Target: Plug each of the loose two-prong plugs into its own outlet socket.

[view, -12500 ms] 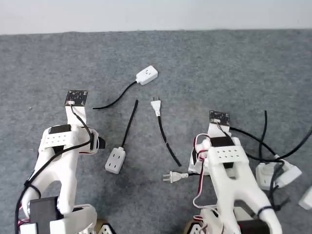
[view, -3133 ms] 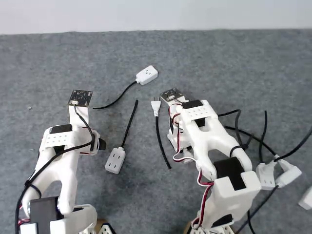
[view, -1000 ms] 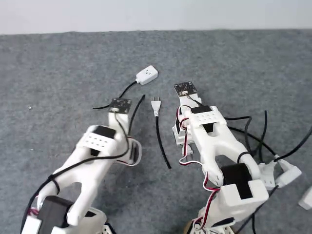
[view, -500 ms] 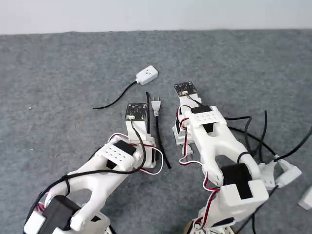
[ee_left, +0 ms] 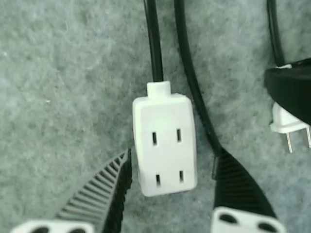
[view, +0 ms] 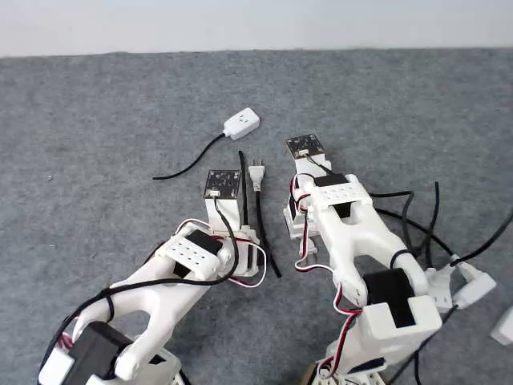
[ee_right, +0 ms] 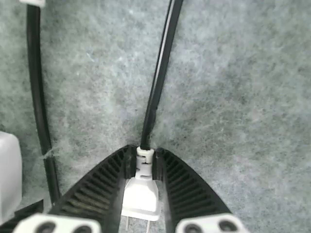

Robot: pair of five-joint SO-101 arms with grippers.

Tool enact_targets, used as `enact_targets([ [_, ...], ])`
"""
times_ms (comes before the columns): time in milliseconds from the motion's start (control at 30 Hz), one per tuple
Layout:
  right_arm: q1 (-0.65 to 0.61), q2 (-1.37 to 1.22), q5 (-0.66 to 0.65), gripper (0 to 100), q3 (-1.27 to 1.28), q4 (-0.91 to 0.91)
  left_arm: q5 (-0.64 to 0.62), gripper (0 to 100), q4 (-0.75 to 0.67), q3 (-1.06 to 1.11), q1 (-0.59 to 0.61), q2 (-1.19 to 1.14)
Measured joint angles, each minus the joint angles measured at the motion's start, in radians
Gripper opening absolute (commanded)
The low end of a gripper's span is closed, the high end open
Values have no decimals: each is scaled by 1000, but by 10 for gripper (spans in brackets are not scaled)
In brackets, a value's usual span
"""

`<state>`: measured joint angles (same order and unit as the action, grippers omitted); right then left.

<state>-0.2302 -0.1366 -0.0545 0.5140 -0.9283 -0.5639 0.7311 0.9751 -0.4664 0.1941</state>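
Note:
A white outlet block [ee_left: 165, 145] with its black cord lies on the grey carpet between the fingers of my left gripper [ee_left: 172, 156]. One finger [ee_left: 116, 189] touches its side and a gap shows at the other, so the gripper is open. My right gripper [ee_right: 142, 153] is shut on a white two-prong plug [ee_right: 141, 194], prongs toward the wrist. From the left wrist that plug [ee_left: 291, 126] appears just beside the block. A second loose plug [view: 256, 172] lies between the two arms. A second outlet block [view: 241, 123] sits farther back.
The loose plug's black cord [view: 267, 233] runs between the two arms, close to the block. More white outlet blocks [view: 461, 285] and tangled black cords [view: 417, 216] lie at the right. The carpet's left side and back are open floor.
The right arm took up a plug near the front and carried it to the middle. The left arm swung right and the outlet block shifted right with it. Little has moved in the last half second.

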Motion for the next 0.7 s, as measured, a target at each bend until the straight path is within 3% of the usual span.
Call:
enact_targets([
  [400, 0, 0, 0, 8, 0, 0, 163, 188, 135, 137, 69, 417],
  [700, 0, 167, 71, 8, 15, -17, 226, 186, 206, 81, 299, 319],
])
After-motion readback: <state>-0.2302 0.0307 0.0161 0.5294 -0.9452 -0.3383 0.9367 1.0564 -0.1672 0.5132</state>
